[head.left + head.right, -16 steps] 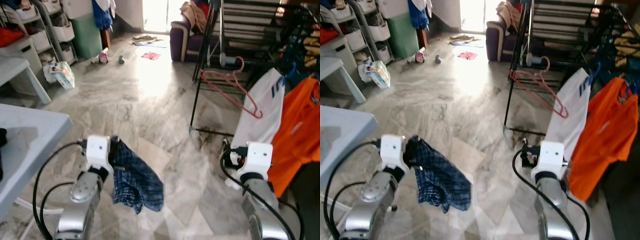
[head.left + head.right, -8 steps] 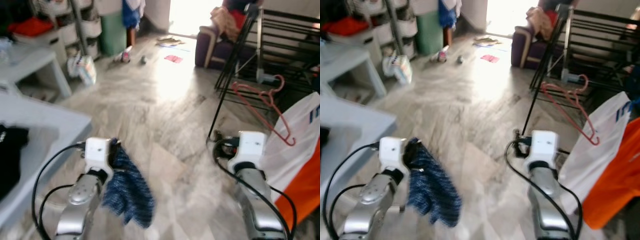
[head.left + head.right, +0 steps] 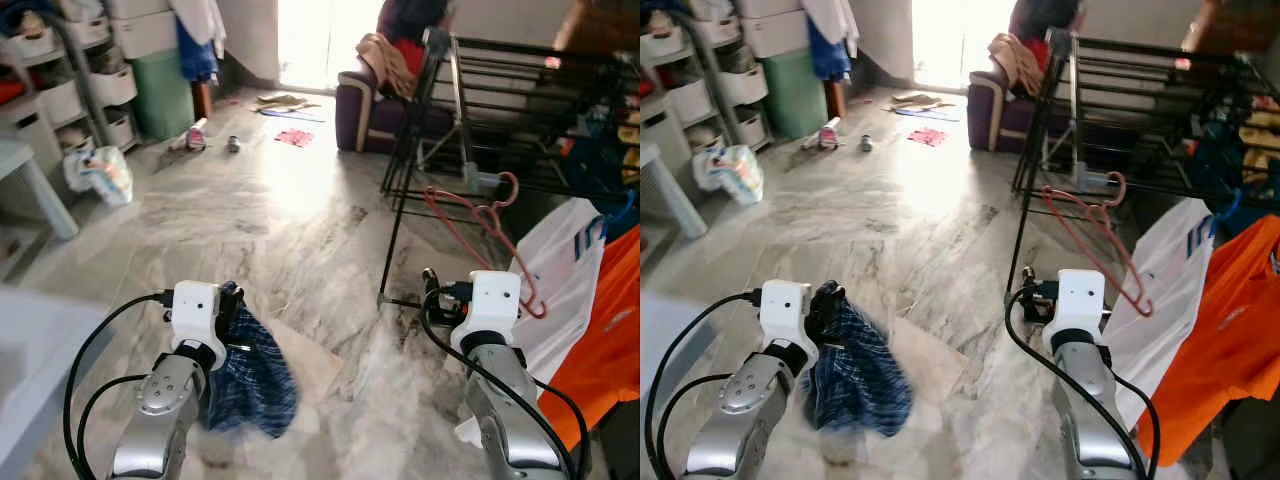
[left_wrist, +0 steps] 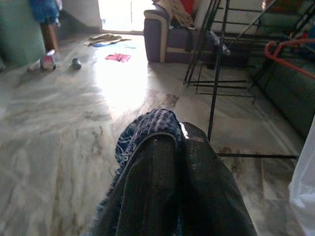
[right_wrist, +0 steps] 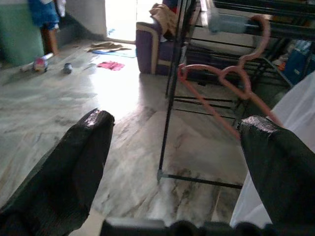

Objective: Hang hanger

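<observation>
The left gripper [image 4: 179,142] has its two black fingers [image 4: 152,167] pressed together on a dark blue checked cloth [image 3: 245,375], which hangs below the raised left arm over the pale marble floor [image 3: 250,230]. The left wrist view shows the cloth bunched around the fingertips, a detail the head views hide behind the white wrist housing.

The right gripper [image 5: 179,130] has its fingers [image 5: 86,142] spread wide, holding nothing. Between them, the right wrist view shows a pink hanger [image 5: 221,81] hooked on a rail of a black drying rack [image 3: 470,110]. The head views place that hanger on the rack's near side, ahead of the right arm and with its lower end close beside the gripper.

Just right of the hanger, a white garment [image 3: 560,290] with blue lettering too cut off to read hangs beside an orange garment [image 3: 610,340]. A purple sofa [image 3: 365,100] piled with clothes stands behind the rack. A plastic bag [image 3: 95,170] lies on the floor at far left near white shelving [image 3: 75,95].

Compared with half a second ago, the camera has swung: the grey table has slid mostly out at lower left, the view is sharper, and the rack sits more centrally. The cloth is gripped as before.
</observation>
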You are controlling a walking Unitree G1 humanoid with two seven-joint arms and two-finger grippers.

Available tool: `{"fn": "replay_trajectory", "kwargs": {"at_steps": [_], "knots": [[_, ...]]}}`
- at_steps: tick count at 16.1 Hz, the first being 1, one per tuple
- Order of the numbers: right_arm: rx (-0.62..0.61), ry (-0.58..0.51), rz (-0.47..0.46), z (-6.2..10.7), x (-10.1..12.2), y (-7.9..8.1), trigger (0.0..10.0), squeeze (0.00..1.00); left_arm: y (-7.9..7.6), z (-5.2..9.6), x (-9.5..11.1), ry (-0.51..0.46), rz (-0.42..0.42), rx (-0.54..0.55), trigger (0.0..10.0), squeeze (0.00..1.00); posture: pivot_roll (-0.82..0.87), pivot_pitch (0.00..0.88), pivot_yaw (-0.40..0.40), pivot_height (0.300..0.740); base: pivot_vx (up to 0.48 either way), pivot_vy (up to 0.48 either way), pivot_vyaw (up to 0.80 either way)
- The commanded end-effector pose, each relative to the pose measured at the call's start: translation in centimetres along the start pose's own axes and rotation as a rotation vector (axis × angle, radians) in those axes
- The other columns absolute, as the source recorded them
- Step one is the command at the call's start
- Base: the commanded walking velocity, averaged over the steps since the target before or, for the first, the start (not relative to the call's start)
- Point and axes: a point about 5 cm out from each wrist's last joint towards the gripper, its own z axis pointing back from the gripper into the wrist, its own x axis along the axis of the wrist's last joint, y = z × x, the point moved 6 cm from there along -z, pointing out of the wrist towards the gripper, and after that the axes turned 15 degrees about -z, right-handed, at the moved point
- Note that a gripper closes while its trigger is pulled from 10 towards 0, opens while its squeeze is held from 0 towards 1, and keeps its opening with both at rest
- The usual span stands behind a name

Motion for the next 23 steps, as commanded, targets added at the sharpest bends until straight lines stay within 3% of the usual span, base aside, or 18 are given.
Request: {"fn": "replay_trajectory", "kwargs": {"at_steps": [1,5,8,12,15,17,20,23], "knots": [[-0.027,-0.019,-0.013,-0.1,0.5,-0.9,10.0,0.00,-0.8,-0.4,0.8,-0.017,-0.029,-0.019,10.0,0.00,0.01,0.000,-0.015,0.740,0.000,0.000,0.00],[-0.039,-0.031,-0.063,0.1,0.1,-0.7,10.0,0.00,0.7,-0.2,0.7,-0.003,-0.099,0.025,10.0,0.00,0.03,0.000,0.027,0.740,0.000,0.000,0.00],[-0.076,-0.034,-0.080,0.7,-0.4,-1.8,10.0,0.00,2.0,-0.5,1.1,-0.003,-0.161,0.072,10.0,0.00,0.03,0.000,0.057,0.740,0.000,0.000,0.00],[-0.147,-0.050,-0.098,1.5,-0.6,-3.6,10.0,0.00,1.7,-0.3,0.8,0.009,-0.196,0.025,10.0,0.00,0.02,0.000,0.104,0.740,0.000,0.000,0.00],[-0.097,-0.072,-0.040,1.0,0.8,-2.8,10.0,0.00,2.6,-0.4,1.1,0.005,-0.209,0.037,10.0,0.00,-0.01,0.000,0.082,0.740,0.000,0.000,0.00],[-0.065,-0.077,0.003,1.0,1.6,-2.4,10.0,0.00,3.5,-0.6,0.3,0.031,-0.173,0.095,10.0,0.00,-0.06,0.000,0.051,0.740,0.000,0.000,0.00],[0.012,-0.063,0.045,1.5,2.0,-1.3,10.0,0.00,2.5,-0.8,0.2,0.019,-0.139,0.111,10.0,0.00,-0.07,0.000,0.006,0.740,0.000,0.000,0.00],[-0.019,-0.037,0.018,1.3,1.5,-2.6,10.0,0.00,2.9,-0.2,0.8,0.001,-0.127,0.159,10.0,0.00,-0.03,0.000,-0.009,0.740,0.000,0.000,0.00]]}}
